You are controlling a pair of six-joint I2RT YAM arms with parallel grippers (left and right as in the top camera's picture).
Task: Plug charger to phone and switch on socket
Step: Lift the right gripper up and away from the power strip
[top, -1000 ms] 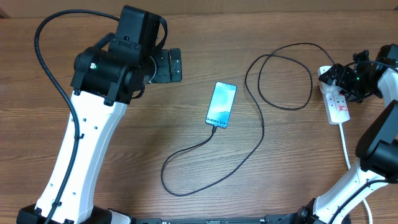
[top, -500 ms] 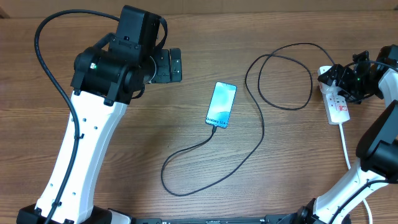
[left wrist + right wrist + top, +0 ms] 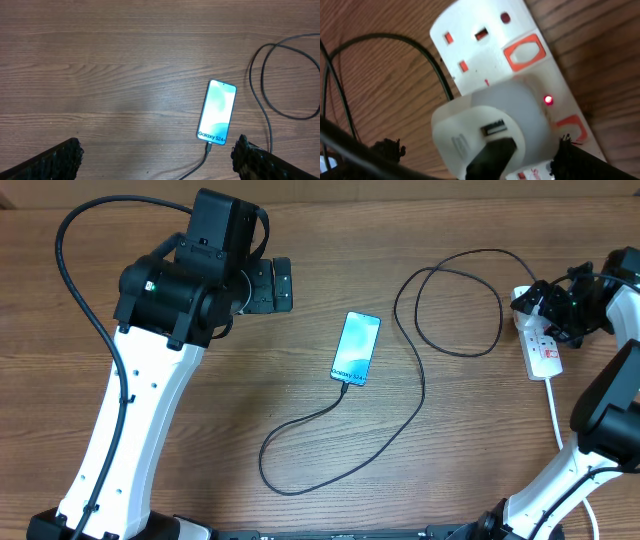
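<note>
Hovering at the right edge of the overhead picture, the right gripper (image 3: 557,305) sits over the top end of the power strip (image 3: 545,355). Its fingers are spread wide with the plug between them. Up close, a white plug (image 3: 485,125) is pushed into the strip, and a small red light (image 3: 548,100) glows beside it. The black charger cable (image 3: 423,385) loops across the table (image 3: 480,470) to the bottom end of the phone (image 3: 356,348). The phone lies flat in the middle of the picture, and the tip looks pushed in. The left gripper (image 3: 280,285) waits in the upper left, its fingers spread too and holding nothing. I think both jobs look done, since the light is on. The next move is probably to lift the right arm straight up, so it does not bump the plug or tug the cable.
</note>
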